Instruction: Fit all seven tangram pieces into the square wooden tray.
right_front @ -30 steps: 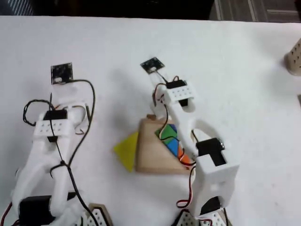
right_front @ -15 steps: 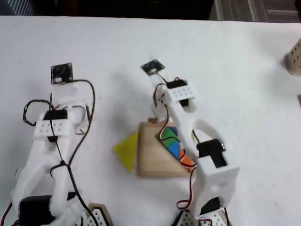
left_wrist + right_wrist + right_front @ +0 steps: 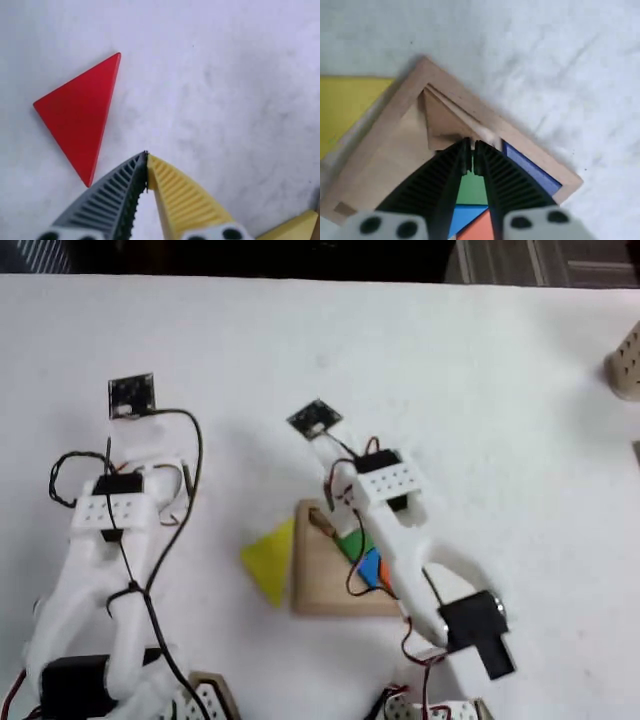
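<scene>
- Tray (image 3: 315,585) sits on the bench (image 3: 480,390) under the right arm. It is partly filled, with bare wood floor on the side nearest the yellow triangle (image 3: 268,558).
- Green piece (image 3: 470,190), blue piece (image 3: 530,167) and orange piece (image 3: 480,227) lie packed together inside the tray against one rim, probably to keep the open floor in one block for the large triangles.
- Right tool (image 3: 472,145) hangs low over the tray near a corner, just above the green piece. Its jaws are pinched almost together with nothing between them. This looks like a nudging or pressing pose rather than a grasp.
- A wood-coloured triangular patch lies in that corner. I can't tell if it is a piece or bare floor.
- The yellow triangle lies flat on the bench outside the tray, just beside the rim. It is not yet fitted and is likely the next one in.
- Red triangle (image 3: 80,112) lies flat on the bench, apart from the tray, and is also not fitted.
- Left tool (image 3: 146,157) is closed and empty, tips near the red triangle but not touching it. It would have to open before any pick.
</scene>
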Tool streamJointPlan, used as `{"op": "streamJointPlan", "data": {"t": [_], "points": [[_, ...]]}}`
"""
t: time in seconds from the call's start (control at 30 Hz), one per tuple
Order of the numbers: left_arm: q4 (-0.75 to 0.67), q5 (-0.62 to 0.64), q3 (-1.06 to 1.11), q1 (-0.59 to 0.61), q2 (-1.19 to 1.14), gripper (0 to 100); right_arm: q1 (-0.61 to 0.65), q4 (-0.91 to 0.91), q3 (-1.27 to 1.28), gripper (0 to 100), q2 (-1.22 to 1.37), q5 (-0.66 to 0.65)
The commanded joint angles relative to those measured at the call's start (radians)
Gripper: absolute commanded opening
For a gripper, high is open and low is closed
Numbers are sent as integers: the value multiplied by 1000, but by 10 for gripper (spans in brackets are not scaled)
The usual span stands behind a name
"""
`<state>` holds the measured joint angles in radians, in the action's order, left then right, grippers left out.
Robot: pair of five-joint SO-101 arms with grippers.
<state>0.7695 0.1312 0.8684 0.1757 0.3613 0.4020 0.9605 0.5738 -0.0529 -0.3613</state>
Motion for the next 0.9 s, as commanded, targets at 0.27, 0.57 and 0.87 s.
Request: {"op": "streamJointPlan", "data": {"t": [0.27,0.57,0.87], "points": [[-35,-14,8,-2,33,22,-136,-1,20,18,-171,60],[-41,-114,28,-87,35,23,-64,45,321,18,-467,32],[-41,-114,28,-87,35,23,79,48,542,18,-687,12]]}}
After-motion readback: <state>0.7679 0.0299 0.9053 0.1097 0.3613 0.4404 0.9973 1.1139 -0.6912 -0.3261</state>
